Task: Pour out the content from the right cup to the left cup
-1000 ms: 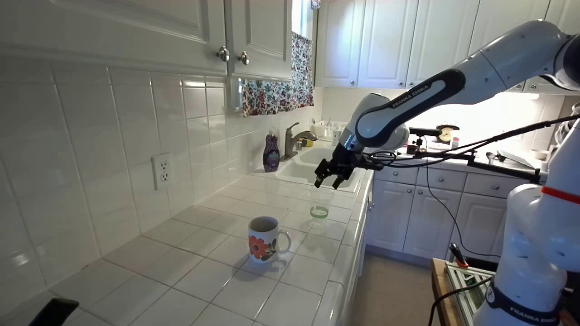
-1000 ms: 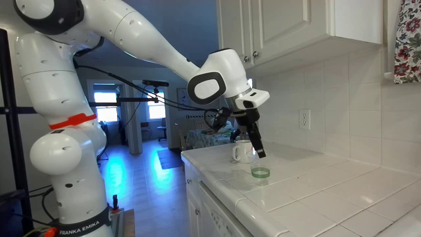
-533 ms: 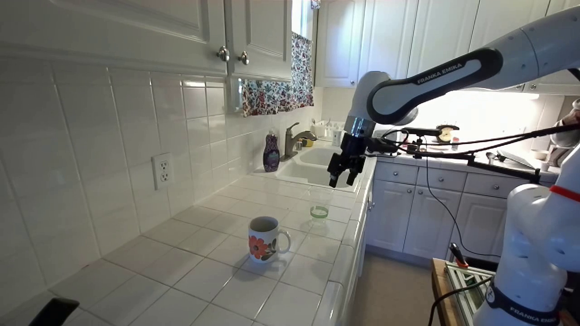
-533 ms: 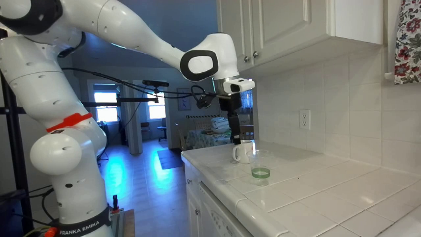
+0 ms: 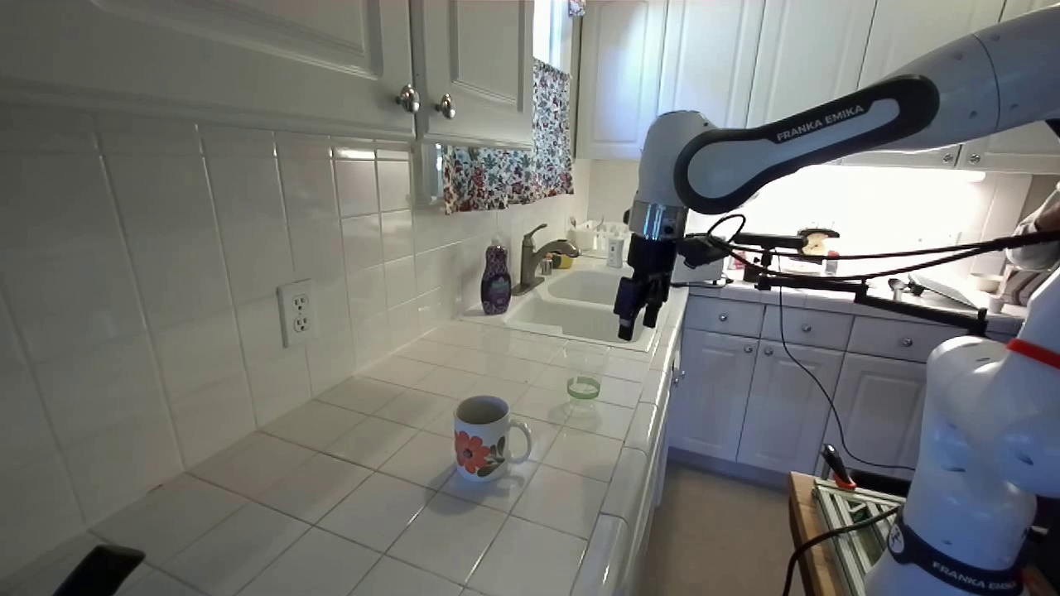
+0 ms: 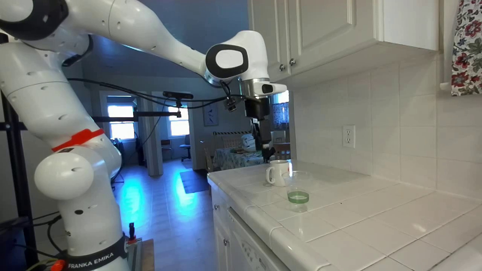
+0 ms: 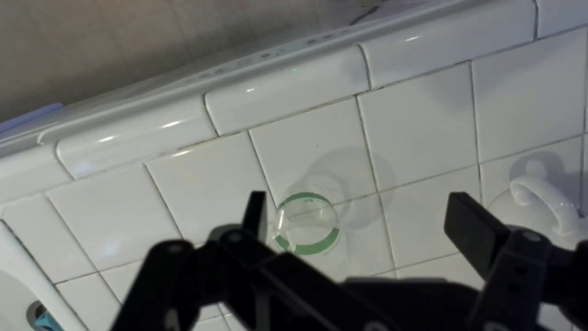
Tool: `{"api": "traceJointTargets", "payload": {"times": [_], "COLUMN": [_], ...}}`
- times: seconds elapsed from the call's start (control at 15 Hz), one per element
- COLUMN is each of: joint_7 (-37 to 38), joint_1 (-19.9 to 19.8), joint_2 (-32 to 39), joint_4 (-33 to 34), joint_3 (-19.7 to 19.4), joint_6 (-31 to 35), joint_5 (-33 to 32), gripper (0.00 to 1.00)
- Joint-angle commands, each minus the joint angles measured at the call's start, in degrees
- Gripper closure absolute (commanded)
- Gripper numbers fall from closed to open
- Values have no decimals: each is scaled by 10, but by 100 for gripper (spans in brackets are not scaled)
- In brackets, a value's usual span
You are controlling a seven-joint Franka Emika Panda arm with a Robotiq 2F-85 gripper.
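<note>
The right cup is a clear cup with a green band (image 5: 583,386), upright on the tiled counter. It also shows in an exterior view (image 6: 298,196) and in the wrist view (image 7: 307,225). I cannot make out any content in it. The left cup is a white mug with a red flower (image 5: 479,451), upright with its handle turned towards the counter's front edge. It also shows in an exterior view (image 6: 279,174) and partly in the wrist view, behind a finger (image 7: 542,202). My gripper (image 5: 638,324) is open, empty and pointing down above the counter, apart from both cups. In the wrist view the fingers (image 7: 358,207) stand wide apart.
A white sink (image 5: 571,319) with a faucet (image 5: 538,252) and a purple soap bottle (image 5: 496,280) stands beyond the clear cup. Wall cabinets (image 6: 331,34) hang over the counter. The counter's rounded front edge (image 7: 289,92) drops to the floor.
My gripper has risen and drawn back from above the clear cup towards the counter's front edge. It has turned from tilted to nearly vertical. Both cups have stayed in place.
</note>
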Motion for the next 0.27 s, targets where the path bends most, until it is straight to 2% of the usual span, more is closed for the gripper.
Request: {"api": "traceJointTargets", "payload": {"times": [0.0, 0.2], "joint_7": [-63, -42], "joint_1": [19, 16], "joint_2": [5, 0], "joint_4": [15, 7], "joint_3": [-6, 0], "joint_6": [-7, -1], "joint_5": [7, 1], "gripper": [0, 0]}}
